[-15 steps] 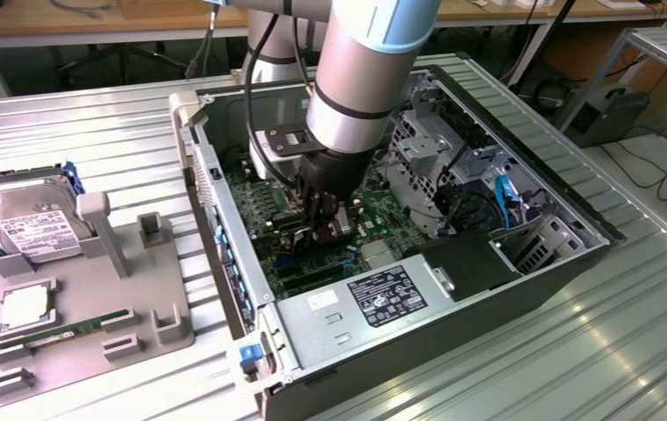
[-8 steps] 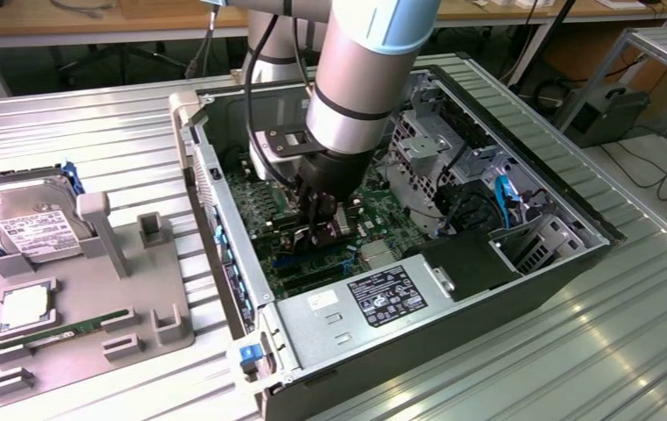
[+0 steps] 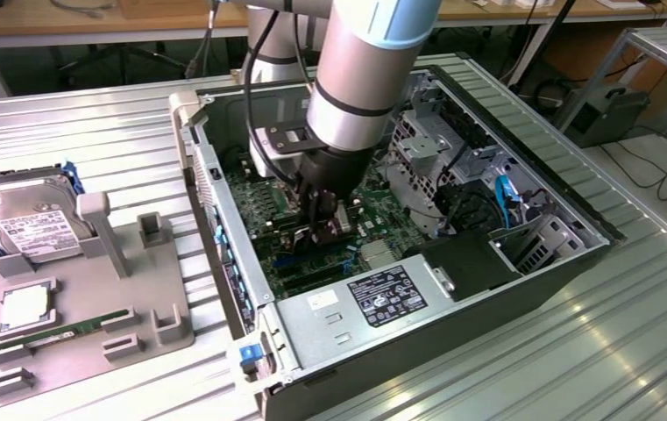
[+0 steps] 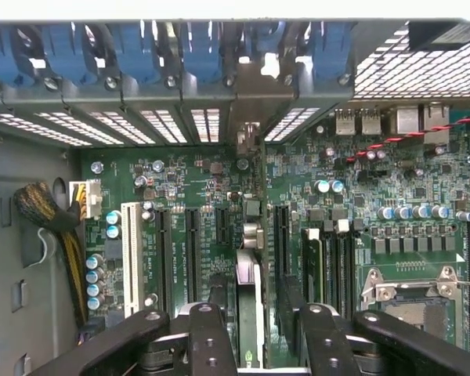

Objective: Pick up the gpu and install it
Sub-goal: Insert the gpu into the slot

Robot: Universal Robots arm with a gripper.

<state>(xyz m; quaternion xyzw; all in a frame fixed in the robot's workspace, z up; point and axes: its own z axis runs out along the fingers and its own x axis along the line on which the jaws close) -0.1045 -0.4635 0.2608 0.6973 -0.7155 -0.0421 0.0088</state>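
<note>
Currently the gripper is down inside the open computer case, over the green motherboard. Its black fingers stand apart on either side of the gpu and are not pinching it, so the hand is open. The gpu stands on edge in a motherboard slot, seen edge-on in the wrist view as a thin dark card with a green lower edge, running between the fingers toward the case's rear wall. At that wall its silvery metal bracket sits upright among the slot covers, under the row of blue retaining clips. Empty black expansion slots lie just beside the card. On the ribbed metal worktop, toward the exterior view's left edge, a grey fixture tray carries a silver hard drive with a white label, a CPU and a narrow green RAM stick.
</note>
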